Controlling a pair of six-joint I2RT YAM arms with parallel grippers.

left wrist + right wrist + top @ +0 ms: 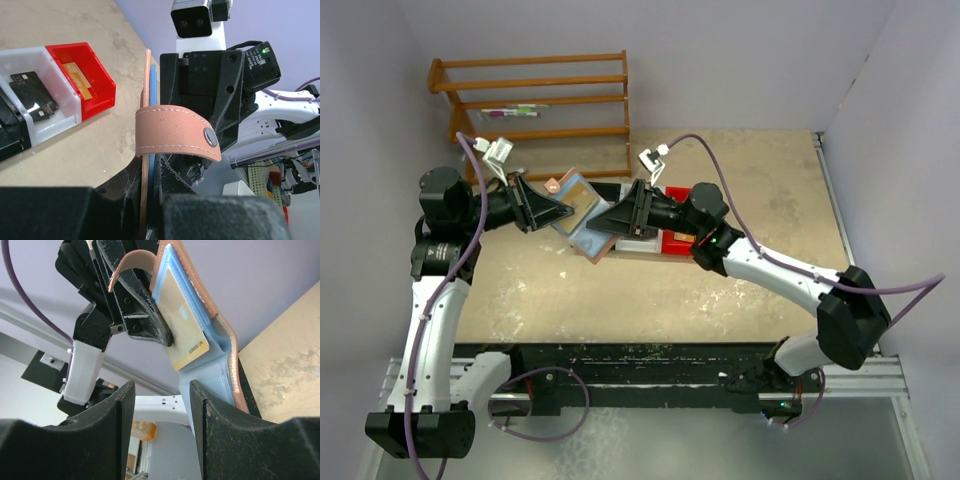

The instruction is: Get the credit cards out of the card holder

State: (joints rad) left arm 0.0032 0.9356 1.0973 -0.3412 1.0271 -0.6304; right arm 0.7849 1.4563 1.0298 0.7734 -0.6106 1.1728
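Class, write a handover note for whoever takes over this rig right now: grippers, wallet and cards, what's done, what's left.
Left gripper: shut on the card holder, holding it open above the table.
Right gripper: open, just below the golden card, not gripping it.
Done: holder lifted and opened; a dark card lies in the white bin.
Left: pinch the golden card, pull it out.

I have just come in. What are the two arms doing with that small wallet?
The left gripper holds the card holder open, lifted above the table. A golden-yellow credit card sticks out of its light blue lining. The right gripper faces this card from close by with jaws apart and has not yet gripped it. What look like cards lie in the white bin and the red bin on the table.
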